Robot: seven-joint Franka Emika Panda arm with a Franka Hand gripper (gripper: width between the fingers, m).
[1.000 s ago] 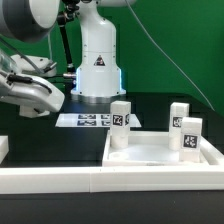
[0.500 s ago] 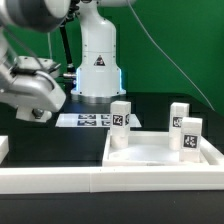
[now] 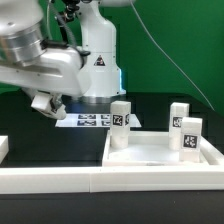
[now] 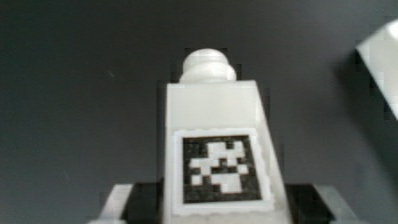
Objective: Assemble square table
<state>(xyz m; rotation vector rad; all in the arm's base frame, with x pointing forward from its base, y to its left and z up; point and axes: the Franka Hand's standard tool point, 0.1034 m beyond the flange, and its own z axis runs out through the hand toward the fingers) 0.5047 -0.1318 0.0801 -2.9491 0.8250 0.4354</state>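
The white tray-like tabletop (image 3: pixel 160 152) lies at the exterior view's right with three white tagged legs standing on it: one at its far-left corner (image 3: pixel 120 122), two at the right (image 3: pixel 178 114) (image 3: pixel 190 135). My gripper (image 3: pixel 45 101) hangs over the black table left of the tabletop. In the wrist view my gripper (image 4: pixel 221 206) is shut on a fourth white leg (image 4: pixel 217 120), tag facing the camera and its round peg pointing away. The fingers (image 4: pixel 135 200) press both sides. The tabletop's corner (image 4: pixel 377 70) shows beside the leg.
The marker board (image 3: pixel 92 120) lies flat in front of the robot base (image 3: pixel 98 60). Long white rails (image 3: pixel 90 180) run along the front, and a white block (image 3: pixel 4 147) sits at the left edge.
The arm has swung toward the exterior view's right and turned; the gripper has moved from the far left to about a quarter of the way in, nearer the marker board. The tabletop and legs stayed put.
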